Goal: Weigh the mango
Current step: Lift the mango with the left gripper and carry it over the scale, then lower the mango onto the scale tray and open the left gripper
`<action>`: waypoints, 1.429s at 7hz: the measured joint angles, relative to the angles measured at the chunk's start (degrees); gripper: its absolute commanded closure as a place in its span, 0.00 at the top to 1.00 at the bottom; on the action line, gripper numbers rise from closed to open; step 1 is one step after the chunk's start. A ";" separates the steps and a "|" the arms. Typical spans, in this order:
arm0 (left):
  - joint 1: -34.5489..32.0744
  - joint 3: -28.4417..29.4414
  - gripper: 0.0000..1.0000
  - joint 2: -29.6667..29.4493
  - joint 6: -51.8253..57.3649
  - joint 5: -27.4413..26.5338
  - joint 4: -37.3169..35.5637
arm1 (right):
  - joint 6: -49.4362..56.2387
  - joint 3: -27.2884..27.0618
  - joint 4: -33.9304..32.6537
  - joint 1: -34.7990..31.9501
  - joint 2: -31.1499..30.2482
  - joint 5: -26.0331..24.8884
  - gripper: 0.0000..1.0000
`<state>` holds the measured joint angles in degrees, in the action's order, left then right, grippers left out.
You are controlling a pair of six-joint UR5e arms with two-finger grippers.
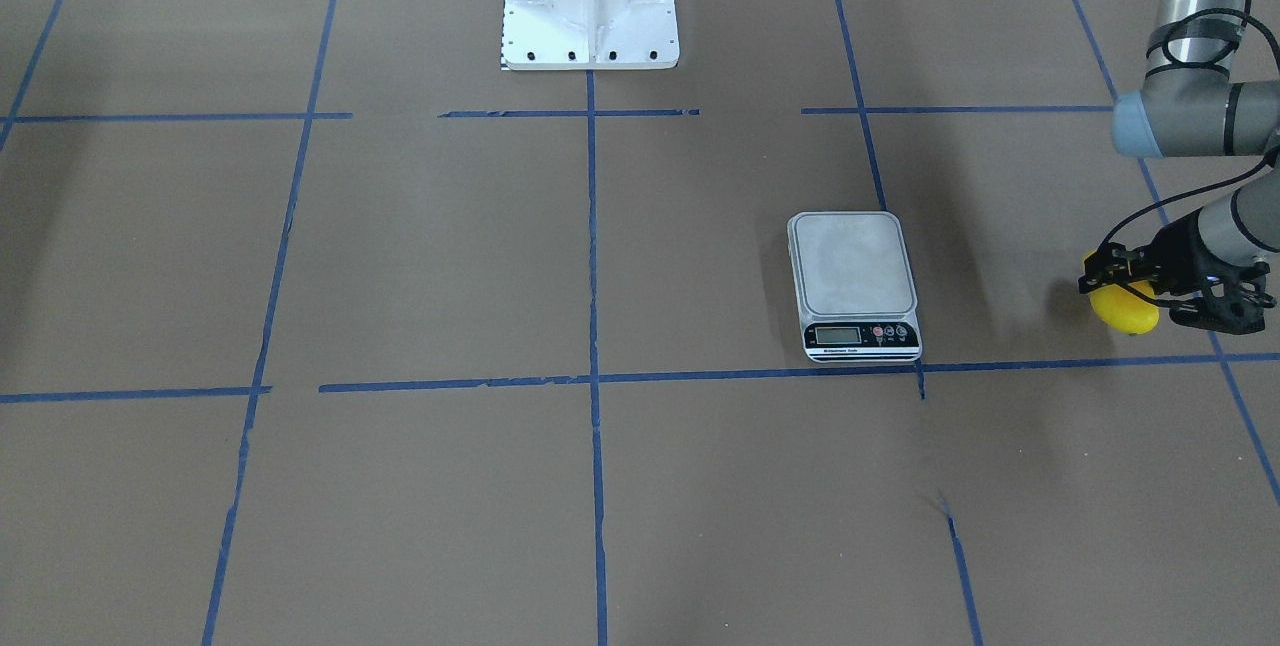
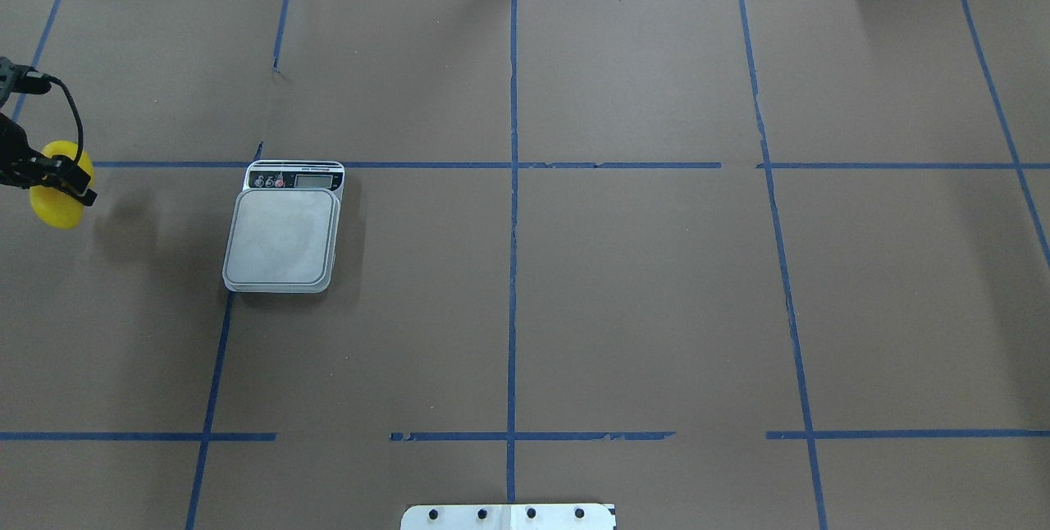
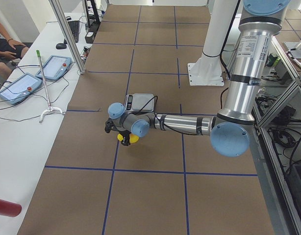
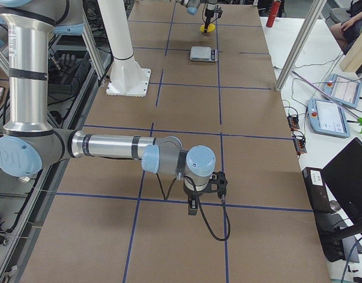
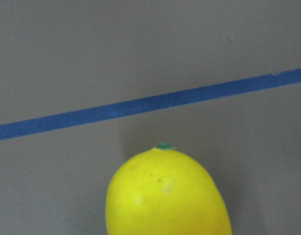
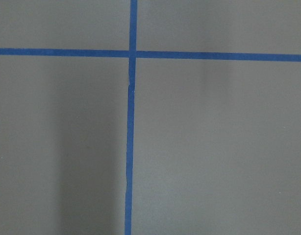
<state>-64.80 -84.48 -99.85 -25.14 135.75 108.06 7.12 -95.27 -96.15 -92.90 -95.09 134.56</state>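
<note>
The mango point(image 2: 56, 206) is bright yellow and sits in my left gripper point(image 2: 51, 178), which is shut on it at the table's far left. A shadow to its right shows that it hangs a little above the paper. It also shows in the front view point(image 1: 1125, 312), held by that gripper point(image 1: 1118, 278), and it fills the bottom of the left wrist view point(image 5: 167, 196). The scale point(image 2: 283, 239) lies flat to the gripper's right with a bare platform point(image 1: 853, 264). My right gripper point(image 4: 203, 190) shows only in the exterior right view, high over the table; it is open.
The table is covered in brown paper with blue tape lines point(image 2: 513, 185). The robot's white base plate point(image 1: 590, 1) stands at the middle of the robot's side. Operator pendants point(image 3: 23, 83) and cables lie on a white bench beyond the table.
</note>
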 measured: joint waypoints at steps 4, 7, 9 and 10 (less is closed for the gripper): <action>6.36 -11.30 0.00 -5.63 -13.99 -0.18 -7.77 | 0.00 0.00 0.00 0.00 0.05 0.00 1.00; 14.22 -10.81 0.00 -7.52 -17.97 0.01 -7.51 | 0.00 0.00 0.00 0.00 0.01 0.00 1.00; 16.87 -10.58 0.00 -9.38 -18.16 0.13 -7.26 | 0.00 0.00 0.00 0.00 0.00 0.00 1.00; 17.58 -10.29 0.00 -9.90 -18.14 0.06 -7.23 | 0.00 0.00 0.00 0.00 0.01 0.00 1.00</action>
<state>-47.23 -94.78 -109.75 -43.28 135.81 100.83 7.12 -95.27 -96.15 -92.90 -95.08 134.56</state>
